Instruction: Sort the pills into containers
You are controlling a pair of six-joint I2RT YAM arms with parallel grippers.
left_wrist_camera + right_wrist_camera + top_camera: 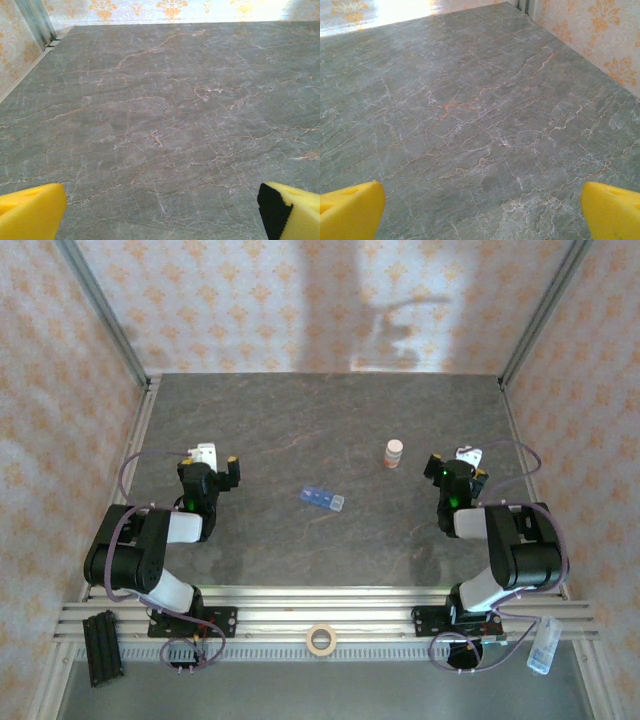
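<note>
**Containers [322,498] at mid-tabletop [300,415]; both claws wide and unloaded**

1. The containers form one short, blue, translucent strip. It lies flat on the grey veined tabletop at a slight slant, paler end to the right. At this size it cannot be told whether the compartments are open or shut, or what is inside them.

2. A small orange-red bottle [394,452] with a white cap stands upright beyond the strip and to its right. It is near the strip but not touching it.

3. The left claw [218,460] sits well to the left of the strip and slightly farther back, clear of it. In the wrist view its yellow pads [31,212] stand at opposite edges with bare stone between them. The jaws are wide and nothing is held.

4. The right claw [452,462] sits well to the right of the strip, past the bottle, and touches neither. Its yellow pads [350,210] likewise stand far apart over bare stone. The jaws are wide and nothing is held.

5. A tape roll [320,639] lies on the aluminium rail [400,602] on the near side of the strip, almost in line with it and off the stone.
</note>
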